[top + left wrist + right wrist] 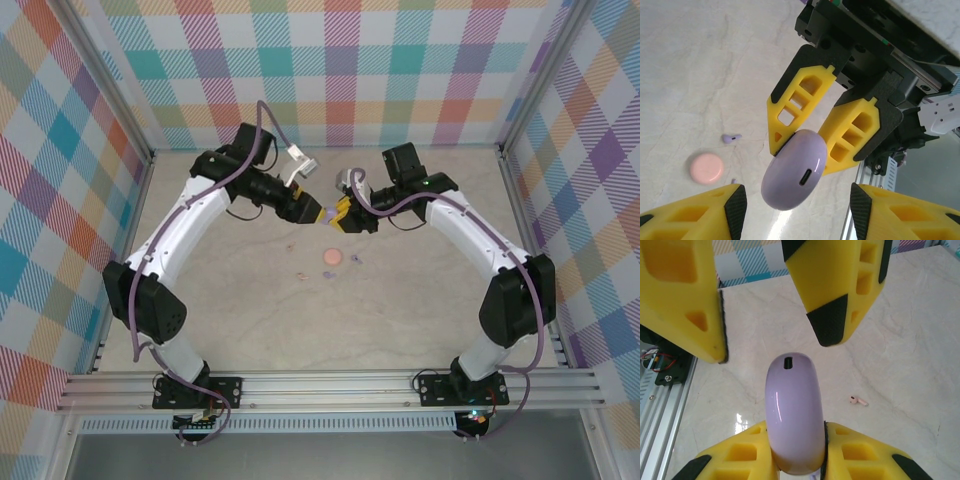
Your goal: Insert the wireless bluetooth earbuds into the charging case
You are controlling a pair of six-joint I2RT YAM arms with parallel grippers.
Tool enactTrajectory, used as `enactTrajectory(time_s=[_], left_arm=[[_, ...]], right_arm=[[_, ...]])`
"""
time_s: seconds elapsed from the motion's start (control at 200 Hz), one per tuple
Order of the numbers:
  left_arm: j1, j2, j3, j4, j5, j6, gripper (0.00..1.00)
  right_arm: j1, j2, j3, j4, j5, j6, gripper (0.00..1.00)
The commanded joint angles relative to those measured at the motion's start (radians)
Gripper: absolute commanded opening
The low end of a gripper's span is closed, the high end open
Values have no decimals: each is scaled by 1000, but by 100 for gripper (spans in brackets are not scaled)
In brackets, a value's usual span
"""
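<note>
The lilac charging case [792,405] is a smooth oval pod held above the table, its charging port facing up in the right wrist view. My right gripper [796,440] is shut on its lower end. My left gripper [797,209] is open, its pads [736,210] standing either side of the case [794,172] with gaps. Both grippers meet at mid table, left [318,212] and right [344,214]. A purple earbud [731,138] and a pink earbud [858,400] lie loose on the table.
A pink round disc [706,168] lies on the marble table below the grippers, also in the top view [331,257], with small loose pieces [300,275] around it. Aluminium rails [330,385] edge the near side and checkered walls enclose the cell.
</note>
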Motion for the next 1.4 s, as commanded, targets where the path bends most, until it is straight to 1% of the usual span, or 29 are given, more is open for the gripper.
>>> enactTrajectory(time_s=[0.0,0.235,0.37,0.575,0.62,0.73,0.785,0.87,0.96,1.01,1.125,1.245,1.345,1.395], left_arm=[[-6,20,-11,-8,33,22,58],[-18,50,-14,-7,55,17,55],[-27,53,-23,-2,71,17,49],[-33,58,-34,-3,66,16,48],[-33,58,-34,-2,67,17,44],[-34,58,-34,8,64,7,27],[-33,58,-37,19,61,-5,23],[-32,59,-41,40,57,-33,16],[-22,61,-54,82,65,-83,14],[-14,61,-70,115,67,-120,14],[-6,62,-105,173,57,-174,14],[-4,61,-133,211,44,-214,14],[-1,51,-175,275,-16,-289,14],[4,53,-199,307,-58,-340,14]], right_arm=[[2,7,39,-43,-67,-6,20],[3,17,48,-54,-80,-7,20],[5,28,60,-59,-78,0,20],[5,37,74,-64,-80,8,20],[6,39,77,-67,-81,9,20],[5,42,79,-68,-75,16,21],[5,43,80,-70,-70,17,21],[4,42,78,-73,-56,17,25],[4,36,66,-65,-29,26,35],[4,32,56,-50,-8,35,42],[-2,15,25,-9,27,64,52],[-10,0,3,24,49,92,53],[-22,-8,-15,56,89,145,53],[-28,-16,-35,86,134,191,53]])
